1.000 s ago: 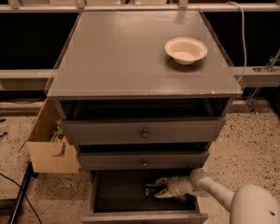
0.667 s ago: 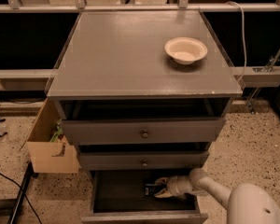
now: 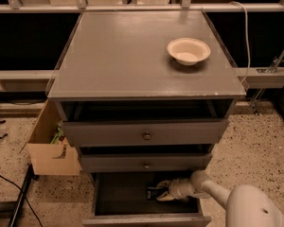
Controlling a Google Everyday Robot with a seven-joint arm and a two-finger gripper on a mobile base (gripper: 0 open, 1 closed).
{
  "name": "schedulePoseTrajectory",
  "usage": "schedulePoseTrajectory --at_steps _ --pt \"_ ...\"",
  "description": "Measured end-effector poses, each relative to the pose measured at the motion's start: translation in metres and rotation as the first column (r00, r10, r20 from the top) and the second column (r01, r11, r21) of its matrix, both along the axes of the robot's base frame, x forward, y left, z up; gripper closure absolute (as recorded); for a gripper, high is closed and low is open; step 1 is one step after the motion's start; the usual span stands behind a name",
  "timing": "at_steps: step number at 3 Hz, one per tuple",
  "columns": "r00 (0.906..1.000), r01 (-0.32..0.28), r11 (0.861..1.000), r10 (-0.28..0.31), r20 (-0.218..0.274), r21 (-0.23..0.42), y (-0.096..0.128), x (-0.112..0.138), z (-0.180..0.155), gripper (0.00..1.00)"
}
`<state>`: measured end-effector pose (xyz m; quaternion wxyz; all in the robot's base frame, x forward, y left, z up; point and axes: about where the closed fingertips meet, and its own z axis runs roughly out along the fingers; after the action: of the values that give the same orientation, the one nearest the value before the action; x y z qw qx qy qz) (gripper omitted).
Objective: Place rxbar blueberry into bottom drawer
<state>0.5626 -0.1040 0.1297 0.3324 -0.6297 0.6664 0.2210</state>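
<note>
Down inside the pulled-out bottom drawer [image 3: 118, 197], the wide grey box with a dark interior at the foot of the dark grey three-drawer desk [image 3: 132, 56], almost nothing has changed over the last second. My pale two-finger claw [image 3: 162, 192] hangs at the same spot as before, a little right of the drawer's middle, and my white arm [image 3: 213, 189] reaches in over the drawer's right side just as it did. The small flat rxbar blueberry [image 3: 152, 192] in its dark blue wrapper shows as a dark shape with light markings near the drawer's middle, right at my claw's tip, and it has not shifted either. My claw still grips the bar, but I cannot tell whether the bar rests on the drawer's floor or sits just above it. I judge from this stillness that the carrying is done: the bar is within the drawer's walls, so only the release and my retreat remain. The cream-white round bowl [image 3: 188, 50] stands on the desk top, high above the drawer, and plays no part.
</note>
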Motion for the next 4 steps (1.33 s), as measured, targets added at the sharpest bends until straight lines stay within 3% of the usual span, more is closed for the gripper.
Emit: schedulePoseTrajectory --at_steps 4 --pt "1.0000 0.000 1.000 0.000 0.000 0.000 0.0001 -0.0001 -0.0001 0.04"
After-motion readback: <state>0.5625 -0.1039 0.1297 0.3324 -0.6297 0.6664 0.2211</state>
